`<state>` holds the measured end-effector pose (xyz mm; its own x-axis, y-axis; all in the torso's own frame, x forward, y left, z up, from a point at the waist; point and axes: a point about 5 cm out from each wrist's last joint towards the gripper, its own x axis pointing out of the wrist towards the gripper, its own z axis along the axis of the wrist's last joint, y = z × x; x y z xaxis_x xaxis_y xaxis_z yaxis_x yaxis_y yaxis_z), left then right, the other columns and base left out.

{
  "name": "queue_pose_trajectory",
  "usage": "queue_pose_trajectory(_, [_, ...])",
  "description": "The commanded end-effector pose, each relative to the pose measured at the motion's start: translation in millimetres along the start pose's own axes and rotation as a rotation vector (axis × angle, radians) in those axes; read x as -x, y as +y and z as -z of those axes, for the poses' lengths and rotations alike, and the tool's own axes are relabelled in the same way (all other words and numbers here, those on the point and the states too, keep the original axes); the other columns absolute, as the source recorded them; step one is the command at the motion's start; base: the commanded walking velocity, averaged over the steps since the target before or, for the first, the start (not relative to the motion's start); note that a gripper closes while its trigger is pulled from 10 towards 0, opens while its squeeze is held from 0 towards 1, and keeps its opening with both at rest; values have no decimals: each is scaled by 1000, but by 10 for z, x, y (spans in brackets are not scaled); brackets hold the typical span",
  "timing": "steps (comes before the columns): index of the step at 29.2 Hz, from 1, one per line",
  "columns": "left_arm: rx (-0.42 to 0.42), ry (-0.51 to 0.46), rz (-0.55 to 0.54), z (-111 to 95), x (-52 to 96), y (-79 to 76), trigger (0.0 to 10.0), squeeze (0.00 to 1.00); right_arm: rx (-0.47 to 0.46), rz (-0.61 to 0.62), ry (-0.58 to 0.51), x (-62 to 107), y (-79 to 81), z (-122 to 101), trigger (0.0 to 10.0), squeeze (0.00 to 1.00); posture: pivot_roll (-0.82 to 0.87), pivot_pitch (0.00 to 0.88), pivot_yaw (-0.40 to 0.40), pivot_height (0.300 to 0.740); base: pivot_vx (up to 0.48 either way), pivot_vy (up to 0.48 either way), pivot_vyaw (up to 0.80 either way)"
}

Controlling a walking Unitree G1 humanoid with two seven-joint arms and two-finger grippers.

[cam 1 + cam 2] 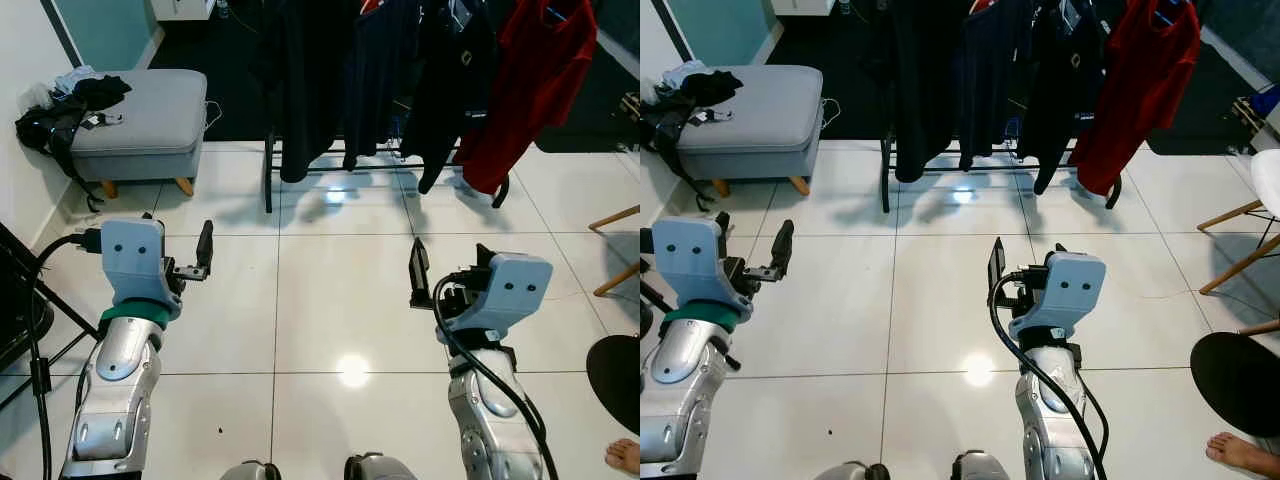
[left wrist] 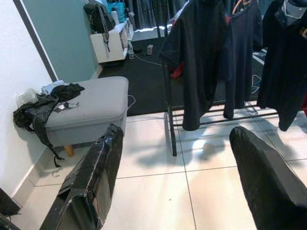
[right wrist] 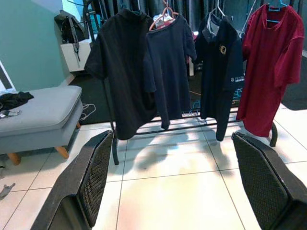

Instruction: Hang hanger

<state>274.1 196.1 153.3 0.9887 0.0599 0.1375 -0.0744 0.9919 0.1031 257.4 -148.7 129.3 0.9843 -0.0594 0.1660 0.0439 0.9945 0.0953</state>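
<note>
Left gripper (image 2: 177, 182) and right gripper (image 3: 172, 182) spread wide, nothing held. 4 garments noted on clothes rack (image 3: 112, 143) ahead. Loose hanger not identified; task judged not begun.

Counts across the room — garments, furniture, grippers

Four garments hung on one clothes rack (image 3: 113, 143): a black top (image 3: 125, 76), a navy shirt (image 3: 170, 67), a dark polo with a badge (image 3: 221, 67) and one red shirt (image 3: 268, 62). One grey ottoman (image 1: 140, 125) stood by the wall, with one heap of dark clothes (image 1: 60, 110) on its end. Two grippers were raised — the left gripper (image 1: 200, 255) and the right gripper (image 1: 418, 275) — each with two black fingers spread apart and nothing between them. One person's bare foot (image 1: 625, 456) showed at the edge, and one white cabinet (image 2: 112, 40) stood far back.
</note>
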Motion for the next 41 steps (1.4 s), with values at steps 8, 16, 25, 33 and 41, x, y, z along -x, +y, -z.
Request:
queue_pose_trajectory(8, [23, 139, 26, 115, -595, -222, 10000, 0, 106, -50, 106, -874, 148, -68, 10000, 0, 16, 33, -11, 740, 0, 0, 0])
queue_pose_trajectory(16, [26, 136, 27, 109, -595, -230, 10000, 0, 111, -61, 89, -860, 141, -84, 10000, 0, 12, 34, -11, 740, 0, 0, 0])
queue_pose_trajectory(25, [-5, 69, 30, 108, -579, -220, 10000, 0, 98, -76, 117, -845, 179, 35, 10000, 0, 8, 35, -15, 740, 0, 0, 0])
queue_pose_trajectory(33, [14, 76, 56, 150, -375, -282, 10000, 0, 91, -73, 105, -643, 171, 69, 10000, 0, 6, 34, -14, 740, 0, 0, 0])
queue_pose_trajectory(41, [24, 70, 110, 143, -246, -440, 10000, 0, 114, -56, 85, -554, 134, 36, 10000, 0, -1, 26, -16, 740, 0, 0, 0])
